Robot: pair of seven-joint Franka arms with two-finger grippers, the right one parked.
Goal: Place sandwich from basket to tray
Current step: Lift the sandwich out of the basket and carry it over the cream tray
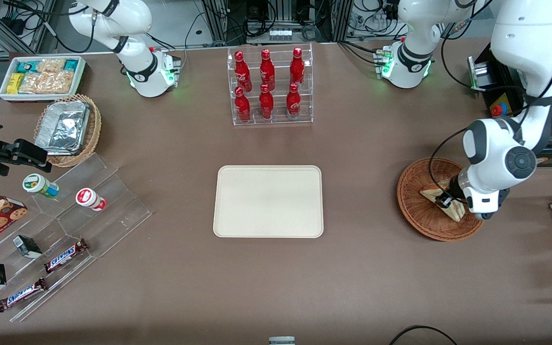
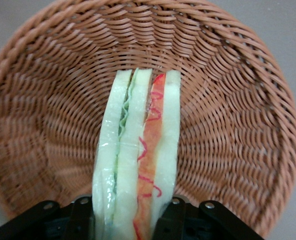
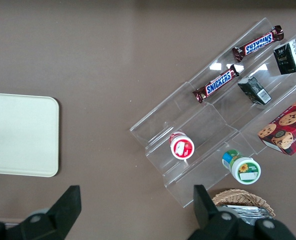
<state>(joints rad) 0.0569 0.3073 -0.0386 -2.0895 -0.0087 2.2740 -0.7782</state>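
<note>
The sandwich point(image 1: 441, 200) is a pale bread wedge with orange and green filling, lying in the reddish-brown wicker basket point(image 1: 412, 203) toward the working arm's end of the table. My left gripper point(image 1: 448, 203) is down in the basket with a finger on each flat side of the sandwich. In the left wrist view the sandwich point(image 2: 138, 160) stands on edge between the black fingers point(image 2: 170, 220), which press against its bread, with the basket's point(image 2: 227, 100) weave around it. The cream tray point(image 1: 269, 201) lies bare at the table's middle.
A clear rack of red bottles point(image 1: 269, 86) stands farther from the front camera than the tray. A clear stepped stand with snack bars point(image 1: 65, 254), a lighter wicker basket with foil trays point(image 1: 67, 129) and a white snack bin point(image 1: 41, 76) lie toward the parked arm's end.
</note>
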